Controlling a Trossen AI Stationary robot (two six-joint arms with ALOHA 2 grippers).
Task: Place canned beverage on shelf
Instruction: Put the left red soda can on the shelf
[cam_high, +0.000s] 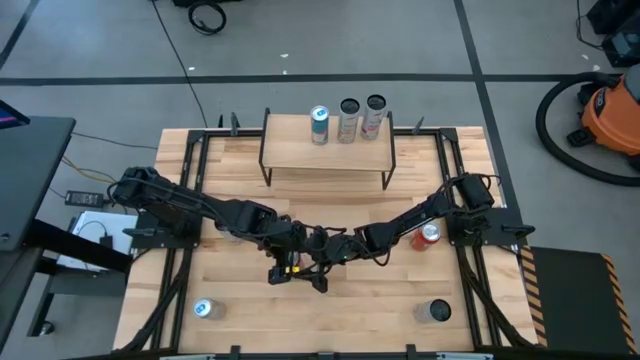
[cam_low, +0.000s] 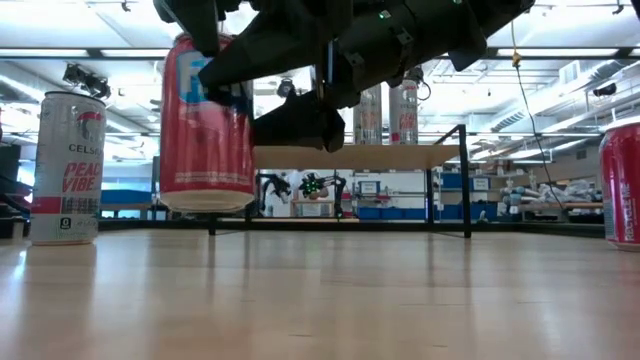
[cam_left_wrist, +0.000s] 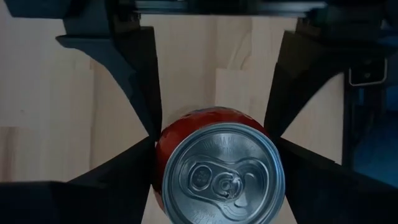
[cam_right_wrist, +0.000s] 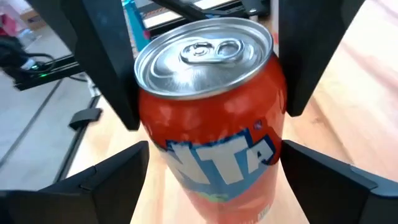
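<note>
A red soda can (cam_low: 207, 120) with a silver top (cam_left_wrist: 219, 175) hangs just above the table's middle (cam_high: 293, 264). My left gripper (cam_left_wrist: 214, 140) comes at it from the table's left and is shut on it. From the right, my right gripper (cam_right_wrist: 214, 149) stands open with a finger on either side of the can's body; I cannot tell whether those fingers touch it. The shelf (cam_high: 327, 152), a light wooden board on thin black legs, stands at the table's far edge with three cans along its back right. My left gripper pinches the can's side wall (cam_left_wrist: 165, 146) between its two fingers, high on the can, just under the rim. The fingers (cam_right_wrist: 115, 81) slant down from above on the table's left side. The can stands upright, its bottom (cam_low: 207, 205) lifted clear of the table.
On the shelf stand a blue-topped can (cam_high: 320, 124) and two pale ones (cam_high: 348, 120) (cam_high: 374, 116); the board's left part (cam_high: 288, 150) is bare. Loose on the table are a white can (cam_high: 203, 309) near left, a dark can (cam_high: 437, 311) near right, and a red can (cam_high: 428, 235).
</note>
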